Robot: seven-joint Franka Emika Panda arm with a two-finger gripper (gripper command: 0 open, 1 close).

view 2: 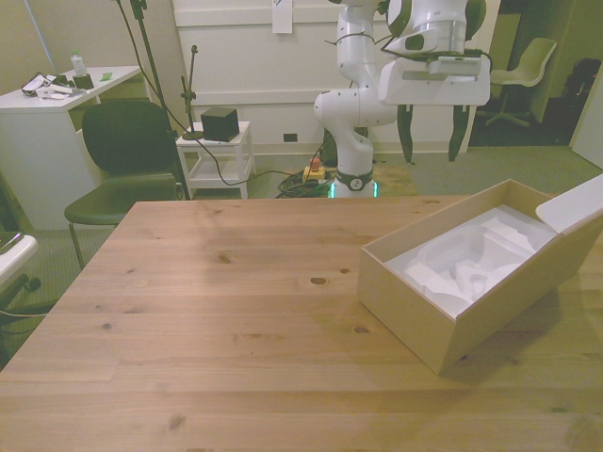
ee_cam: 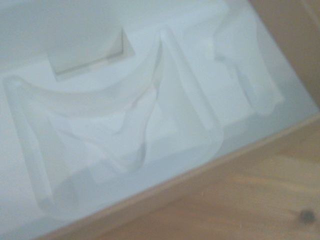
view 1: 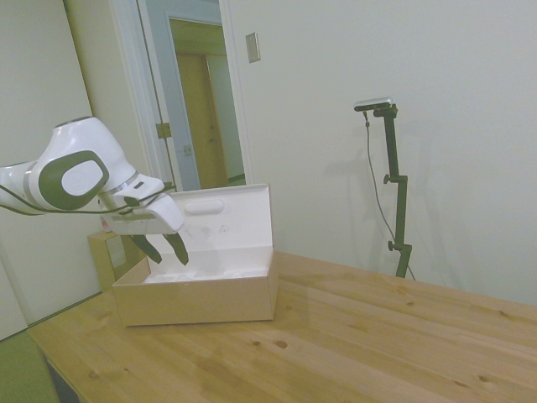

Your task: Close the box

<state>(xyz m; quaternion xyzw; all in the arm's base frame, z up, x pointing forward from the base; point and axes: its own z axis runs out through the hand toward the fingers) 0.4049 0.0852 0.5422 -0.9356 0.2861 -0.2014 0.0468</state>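
Front view, my claw [view 2: 432,132] spread wide and empty in the air above the far edge, large tan cardboard box [view 2: 443,320] open on the wooden surface [view 2: 207,320] at the front view's right, white lid [view 1: 226,217] upright.
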